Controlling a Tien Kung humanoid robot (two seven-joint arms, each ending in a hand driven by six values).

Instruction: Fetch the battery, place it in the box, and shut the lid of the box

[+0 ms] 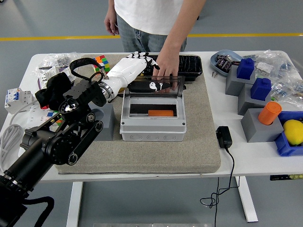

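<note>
- Left hand (142,71): white, reaches in behind the raised clear lid (156,86) of the grey box (152,118); fingers curled at the lid's top edge, actual grip cannot be told.
- Orange battery (160,113) lies inside the box, toward its front right.
- Person's hand (167,72) rests on the lid's far side, touching it.
- Box sits on a grey mat (189,153).

head view: high, robot's side | faces forward-down over white table (246,163) | whole tabletop visible
</note>
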